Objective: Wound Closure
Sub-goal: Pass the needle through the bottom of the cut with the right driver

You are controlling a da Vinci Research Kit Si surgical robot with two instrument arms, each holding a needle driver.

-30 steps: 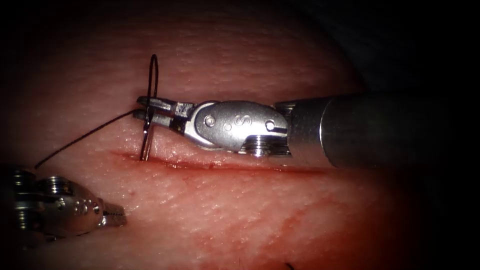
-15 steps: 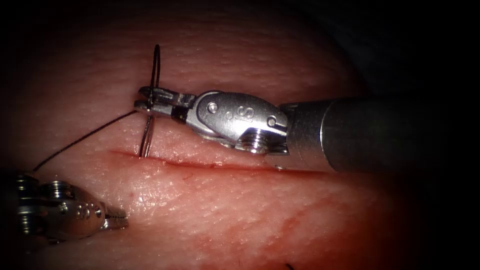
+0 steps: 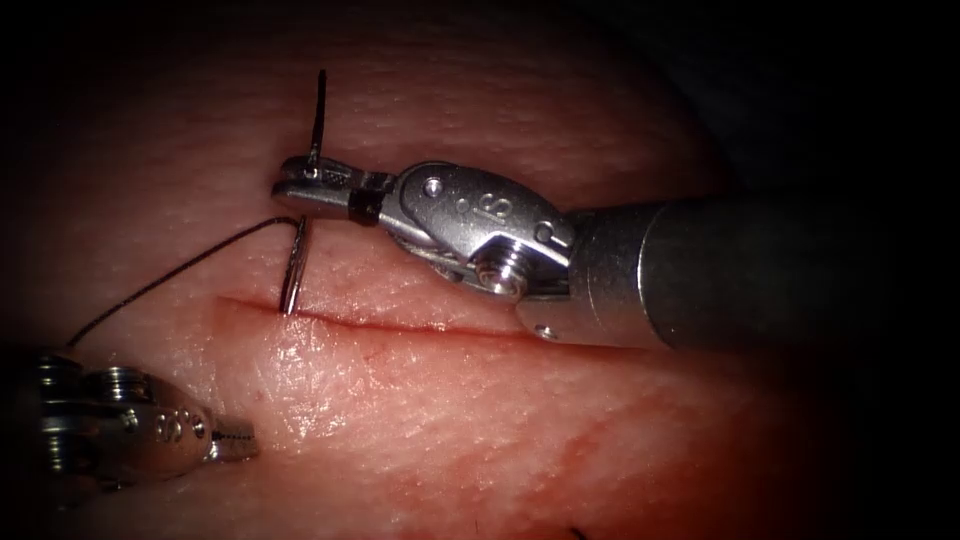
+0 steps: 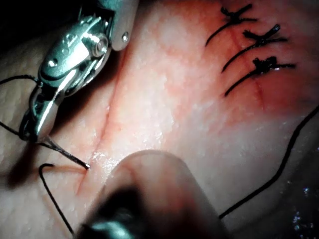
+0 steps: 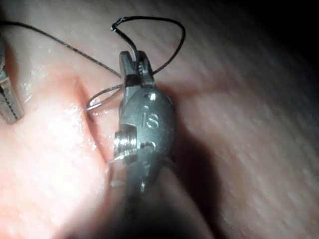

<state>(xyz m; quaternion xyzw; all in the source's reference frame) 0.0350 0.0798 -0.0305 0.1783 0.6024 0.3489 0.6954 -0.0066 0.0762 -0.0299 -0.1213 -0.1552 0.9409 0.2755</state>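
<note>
In the endoscope view the right arm's silver wristed needle driver (image 3: 300, 190) reaches in level from the picture's right on its grey shaft, wrist bent slightly so the tip lies above the long horizontal cut (image 3: 420, 328) in the pink pork-belly tissue (image 3: 480, 430). Its jaws are clamped on the thin curved steel needle (image 3: 296, 265) partway along its curve: one end rises above the jaws, the other runs down to the cut's left end, with its tip at the upper edge of the cut. The dark suture thread (image 3: 165, 280) leaves the needle's end above the jaws, loops back down behind them and sweeps down to the left. The left arm's silver needle driver (image 3: 235, 442) lies low at the left, below the cut, its short toothed jaws together and holding nothing. In the left wrist view the right tool (image 4: 32, 132) hangs tilted over the tissue (image 4: 164, 114), the needle (image 4: 67, 157) slanting from its jaws with its point touching the cut's edge (image 4: 99, 142); three knotted dark stitches (image 4: 251, 47) lie well apart from it, and thread (image 4: 279, 169) curves nearby. In the right wrist view the right tool (image 5: 133, 62) grips the needle (image 5: 102, 97), whose short rear end sticks out past the jaws, and the thread (image 5: 60, 42) loops there and trails away across the tissue (image 5: 55, 164).
</note>
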